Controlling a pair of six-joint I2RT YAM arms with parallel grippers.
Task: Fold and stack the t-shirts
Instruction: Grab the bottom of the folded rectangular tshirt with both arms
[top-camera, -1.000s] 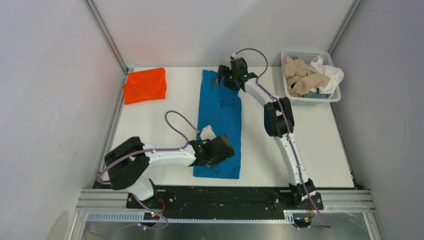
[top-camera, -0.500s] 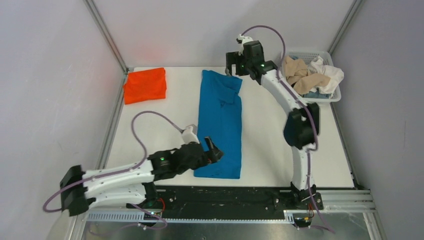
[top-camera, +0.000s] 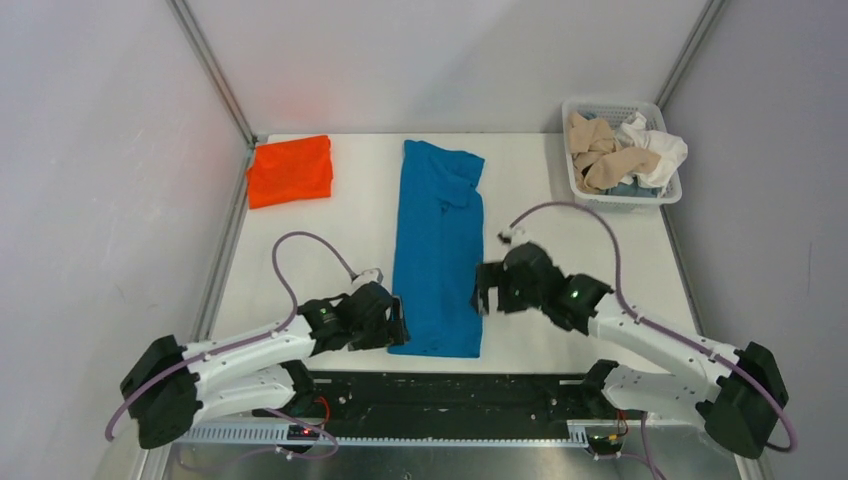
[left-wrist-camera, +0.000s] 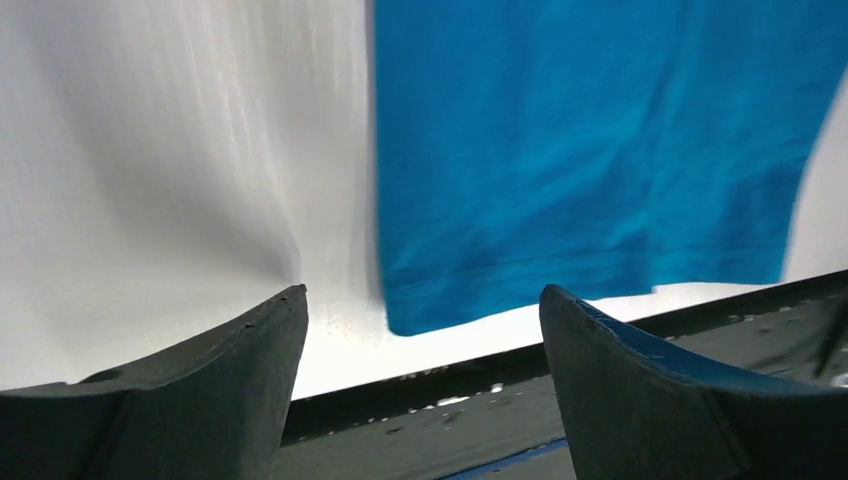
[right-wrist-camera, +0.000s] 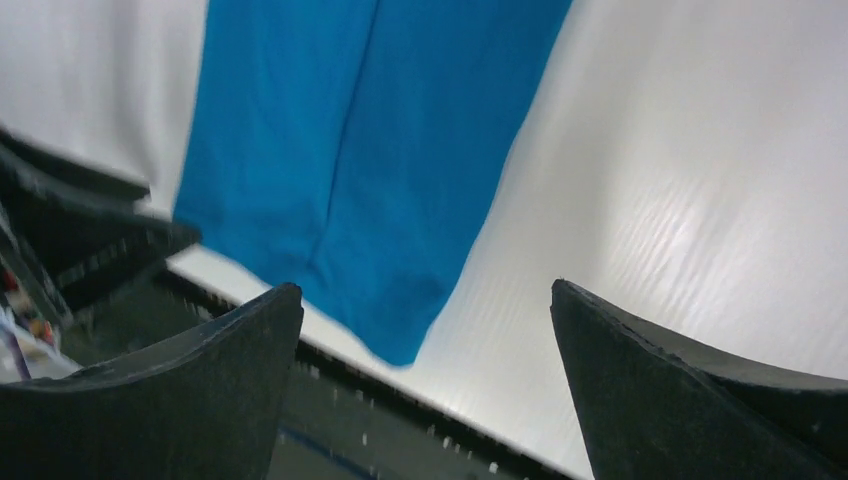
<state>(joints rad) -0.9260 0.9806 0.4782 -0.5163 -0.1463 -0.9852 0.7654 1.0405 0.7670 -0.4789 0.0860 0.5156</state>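
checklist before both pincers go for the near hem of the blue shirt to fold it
1. Left pincer open and empty: ok.
2. Right pincer open and empty: ok.
3. Blue t-shirt lying as one long strip on the table: ok.
4. A near hem corner in sight of each wrist camera: ok.
5. Orange t-shirt and basket lying apart from the strip: ok.
6. Layers at the near hem lined up for a clean pinch: cannot tell.
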